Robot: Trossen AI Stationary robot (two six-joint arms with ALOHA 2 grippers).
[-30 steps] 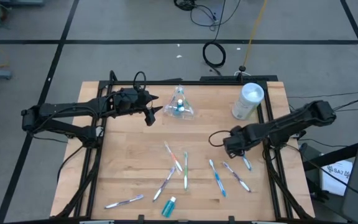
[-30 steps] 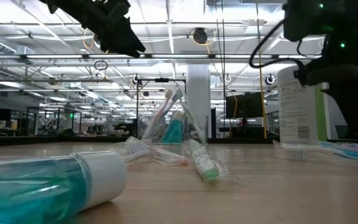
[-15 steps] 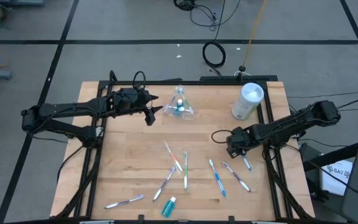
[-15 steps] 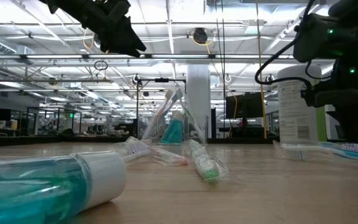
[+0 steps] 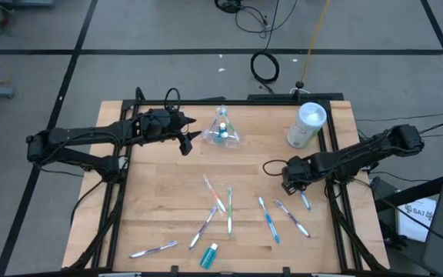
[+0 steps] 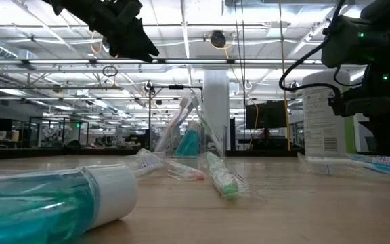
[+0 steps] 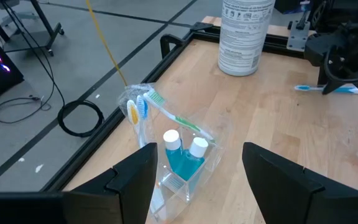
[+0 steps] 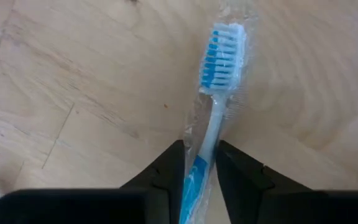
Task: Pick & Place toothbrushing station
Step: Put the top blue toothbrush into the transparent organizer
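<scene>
We see the right end effector (image 8: 197,165) down at the tabletop (image 5: 168,192) near its right edge, its two fingers (image 8: 166,168) narrowed on either side of the handle of a wrapped blue-and-white toothbrush (image 8: 215,102); the brush lies flat on the wood, bristle head pointing away from the wrist, and we cannot tell if the pads are pressing it yet; from above that end effector (image 5: 292,178) sits just inboard of the right rail, the white canister (image 5: 306,125) beyond it near the far right corner; the left end effector (image 7: 197,174) hangs partly open above the far edge, just beside the clear pouch (image 7: 166,149) that holds toothbrushes and two small blue bottles; more wrapped toothbrushes (image 5: 221,204) lie scattered toward the near edge, and a small blue bottle (image 5: 209,255) rests at that near edge.
</scene>
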